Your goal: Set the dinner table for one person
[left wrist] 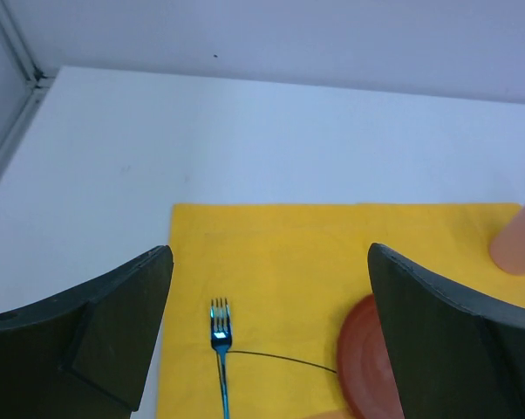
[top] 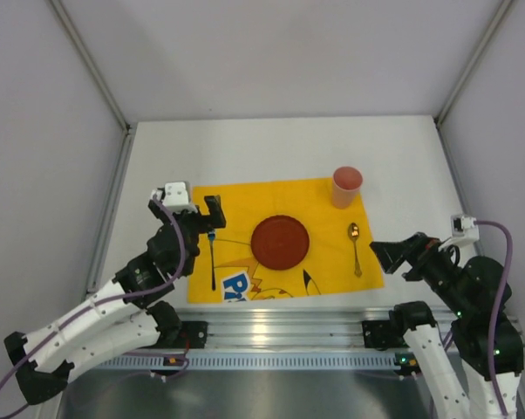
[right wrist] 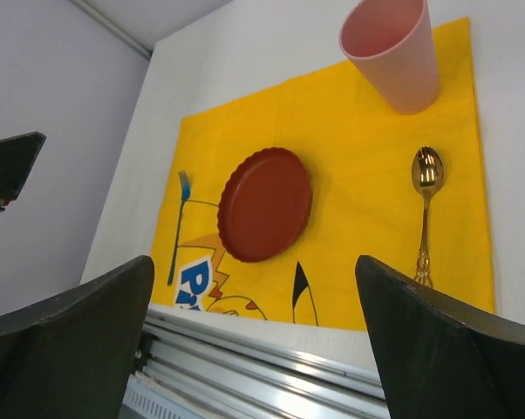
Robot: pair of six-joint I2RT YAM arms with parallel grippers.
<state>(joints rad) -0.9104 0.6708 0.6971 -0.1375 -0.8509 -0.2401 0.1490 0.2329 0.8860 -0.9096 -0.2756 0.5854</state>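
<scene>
A: Left gripper, right gripper?
B: Both hover, jaws wide apart.
A: The table?
B: Beneath a yellow cloth: plate centre, fork left, spoon right, cup beyond the spoon.

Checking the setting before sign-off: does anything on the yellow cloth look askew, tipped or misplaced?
Nothing stands out. The red plate sits midway on the yellow cloth, the blue fork lies left of it and the gold spoon right, both roughly straight, and the pink cup stands upright at the far right corner.
</scene>
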